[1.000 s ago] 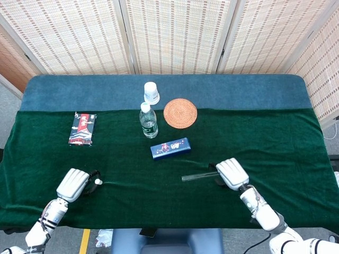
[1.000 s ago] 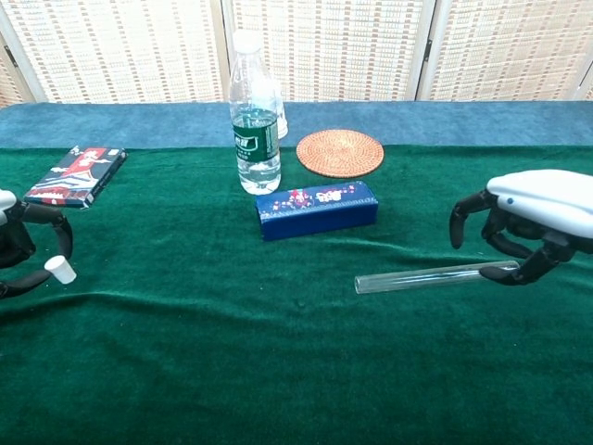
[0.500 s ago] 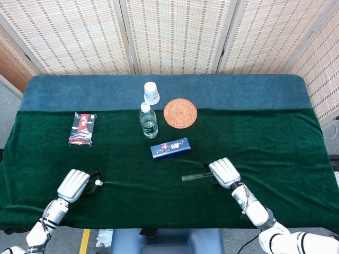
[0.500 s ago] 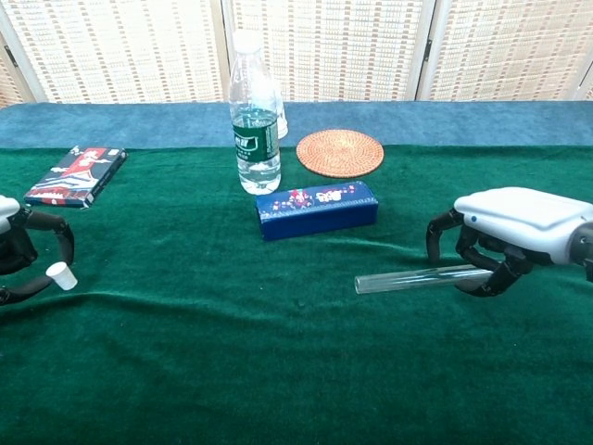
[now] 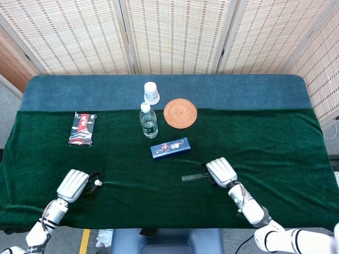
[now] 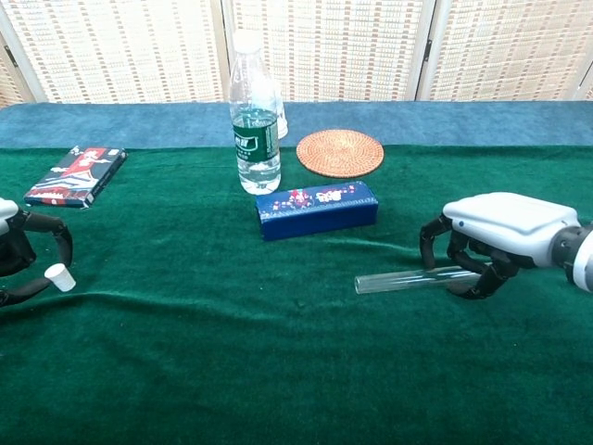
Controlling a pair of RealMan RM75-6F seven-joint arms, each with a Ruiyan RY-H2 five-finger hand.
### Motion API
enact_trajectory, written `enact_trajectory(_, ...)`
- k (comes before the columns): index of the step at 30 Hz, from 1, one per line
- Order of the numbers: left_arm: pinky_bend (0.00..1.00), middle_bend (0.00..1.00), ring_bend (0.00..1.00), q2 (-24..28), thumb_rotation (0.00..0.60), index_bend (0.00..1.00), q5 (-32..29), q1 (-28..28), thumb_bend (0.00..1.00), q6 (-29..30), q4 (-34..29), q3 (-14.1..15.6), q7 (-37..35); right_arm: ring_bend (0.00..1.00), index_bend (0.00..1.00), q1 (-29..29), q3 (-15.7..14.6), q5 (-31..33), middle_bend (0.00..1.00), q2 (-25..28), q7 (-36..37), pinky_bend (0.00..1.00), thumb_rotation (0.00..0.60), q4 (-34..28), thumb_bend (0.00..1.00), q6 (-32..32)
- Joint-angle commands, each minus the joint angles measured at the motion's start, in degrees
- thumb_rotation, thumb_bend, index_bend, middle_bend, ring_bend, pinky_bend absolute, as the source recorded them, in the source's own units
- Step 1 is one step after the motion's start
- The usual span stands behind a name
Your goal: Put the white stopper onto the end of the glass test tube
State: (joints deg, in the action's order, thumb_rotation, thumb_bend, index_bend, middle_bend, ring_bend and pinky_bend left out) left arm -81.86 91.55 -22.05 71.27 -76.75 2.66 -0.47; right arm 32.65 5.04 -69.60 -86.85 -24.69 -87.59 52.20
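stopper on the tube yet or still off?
Off. The white stopper is at the left hand; the glass test tube lies under the right hand.

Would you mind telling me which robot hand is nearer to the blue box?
Right. The right robot hand sits just right of and nearer the camera than the blue box; the left robot hand is far off left.

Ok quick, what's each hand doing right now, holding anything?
Left hand: pinching the white stopper.
Right hand: fingers curled around the glass test tube on the table; a firm grip cannot be told.
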Motion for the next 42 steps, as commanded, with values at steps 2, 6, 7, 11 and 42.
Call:
enact_trajectory(2, 0.84, 0.99, 0.92, -0.05, 0.600, 0.54, 0.01, 0.07, 0.46, 0.00, 0.24, 0.06, -0.19, 1.00, 0.47, 0.28, 0.00, 0.25, 0.86, -0.29, 0.17, 1.00, 0.600, 0.21, 0.39, 0.19)
enact_trajectory(6, 0.84, 0.99, 0.92, -0.03, 0.600, 0.54, -0.07, 0.17, 0.46, 0.06, 0.41, 0.04, -0.44, 1.00, 0.52, 0.71, -0.05, 0.77, 0.86, -0.52, -0.14, 1.00, 0.600, 0.33, 0.39, 0.20)
enact_trajectory(7, 0.84, 0.99, 0.92, -0.01, 0.600, 0.54, -0.05, 0.20, 0.46, 0.20, 0.44, 0.00, -0.54, 1.00, 0.53, 0.82, -0.05, 0.84, 0.86, -0.55, -0.12, 1.00, 0.600, 0.25, 0.39, 0.23)
enact_trajectory(11, 0.84, 0.99, 0.92, 0.40, 0.600, 0.54, -0.03, 0.13, 0.46, 0.76, 0.32, -0.49, -1.12, 1.00, 0.61, 1.12, -0.06, 0.83, 0.88, -0.70, -0.09, 1.00, 0.600, 0.16, 0.39, 0.57)
enact_trajectory(42, 0.84, 0.99, 0.92, 7.83, 0.600, 0.55, 1.30, -1.25, 0.46, 9.81, -13.51, -8.40, -18.84, 1.00, 0.84, 5.75, 9.48, 4.06, 0.94, -11.16, 22.16, 1.00, 0.600, -6.87, 0.61, 0.96)
